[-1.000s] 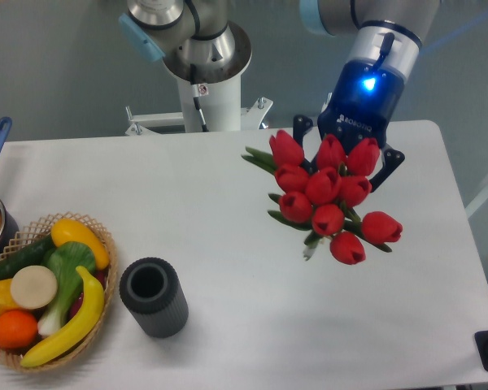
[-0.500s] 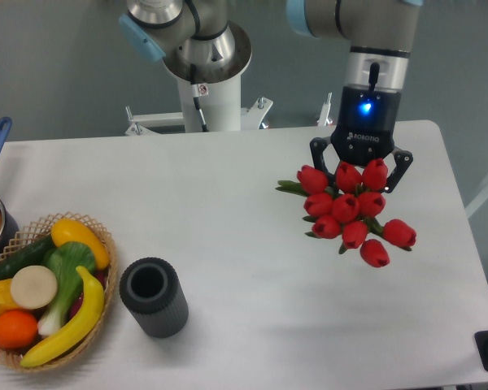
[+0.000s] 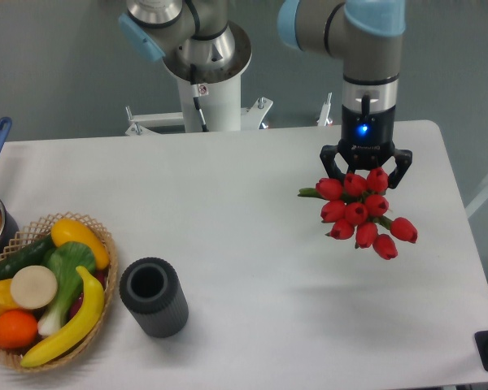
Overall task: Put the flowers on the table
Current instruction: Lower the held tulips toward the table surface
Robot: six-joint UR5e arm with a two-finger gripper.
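Tulips (image 3: 359, 213), a red bunch, hang clamped in the gripper (image 3: 366, 169) above the white table (image 3: 252, 268)'s right side, far from the fruit basket (image 3: 106, 244).

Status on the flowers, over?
Gripper shut on flowers, right side over the table. Not set down yet. Nothing beneath; black cylinder and basket far left.

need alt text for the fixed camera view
A robot arm's gripper holds a bunch of red flowers over the right side of a white table. At front left sit a dark ribbed cylinder and a fruit basket.
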